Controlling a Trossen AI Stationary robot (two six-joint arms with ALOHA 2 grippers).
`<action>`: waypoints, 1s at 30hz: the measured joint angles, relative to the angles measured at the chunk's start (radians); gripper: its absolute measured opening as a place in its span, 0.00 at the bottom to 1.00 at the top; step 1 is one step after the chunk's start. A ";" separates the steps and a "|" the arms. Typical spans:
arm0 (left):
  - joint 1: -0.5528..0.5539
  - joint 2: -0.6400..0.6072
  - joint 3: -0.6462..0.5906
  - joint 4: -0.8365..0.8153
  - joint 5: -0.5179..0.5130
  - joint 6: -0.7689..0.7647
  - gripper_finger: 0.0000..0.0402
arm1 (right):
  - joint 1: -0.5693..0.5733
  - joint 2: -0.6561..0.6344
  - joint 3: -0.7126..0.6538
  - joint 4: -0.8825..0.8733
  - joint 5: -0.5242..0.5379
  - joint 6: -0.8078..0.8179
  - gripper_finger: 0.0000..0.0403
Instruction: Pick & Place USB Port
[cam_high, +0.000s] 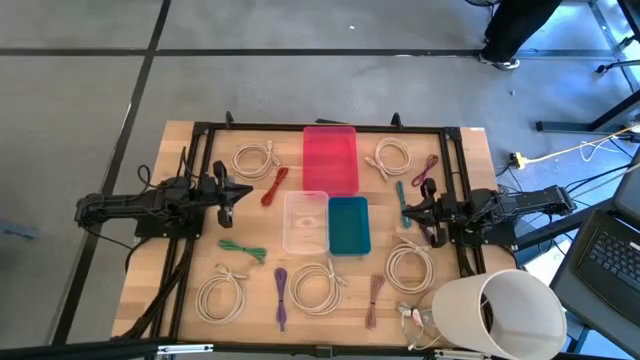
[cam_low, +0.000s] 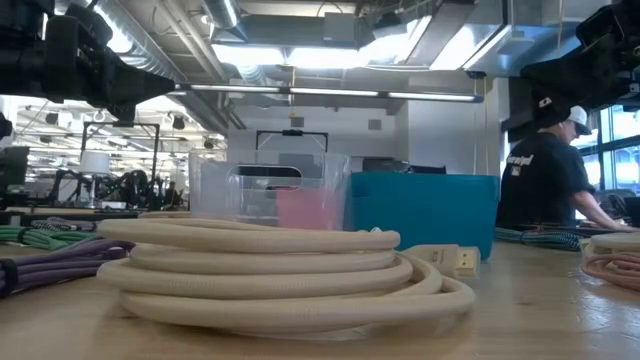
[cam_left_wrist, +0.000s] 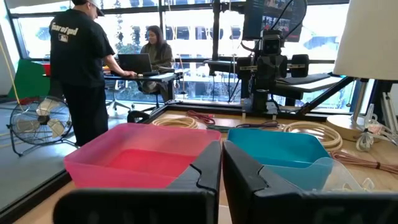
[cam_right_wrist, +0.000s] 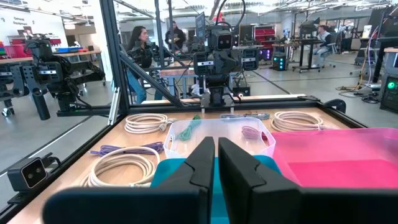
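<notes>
Several coiled USB cables lie flat on the wooden table: cream coils (cam_high: 254, 158) (cam_high: 391, 156) (cam_high: 317, 288) (cam_high: 410, 266), a red one (cam_high: 274, 186), a green one (cam_high: 244, 249) and a purple one (cam_high: 281, 295). In the low view a cream coil (cam_low: 270, 270) lies close, its plug (cam_low: 450, 258) resting on the table. A pink bin (cam_high: 330, 157), a clear bin (cam_high: 305, 222) and a teal bin (cam_high: 348, 224) stand mid-table. My left gripper (cam_high: 232, 192) (cam_left_wrist: 221, 165) hovers left of the bins, shut and empty. My right gripper (cam_high: 405, 210) (cam_right_wrist: 216, 158) hovers to their right, shut and empty.
A black frame (cam_high: 200, 135) borders the work area. A white lampshade-like cylinder (cam_high: 505, 312) sits at the near right corner beside a small cable bundle (cam_high: 412, 318). Maroon (cam_high: 425, 172) and teal (cam_high: 400, 190) cables lie near my right gripper. People stand beyond the table (cam_left_wrist: 78, 56).
</notes>
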 joint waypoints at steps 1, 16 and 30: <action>0.000 0.000 0.000 0.000 0.000 0.000 0.03 | 0.000 0.000 0.000 0.000 0.000 0.000 0.06; 0.000 0.000 0.000 0.000 0.000 0.000 0.03 | 0.000 0.000 0.000 0.000 0.000 -0.073 0.06; 0.000 0.000 0.000 0.000 0.000 0.000 0.03 | 0.000 0.000 0.000 0.019 0.000 -0.183 0.06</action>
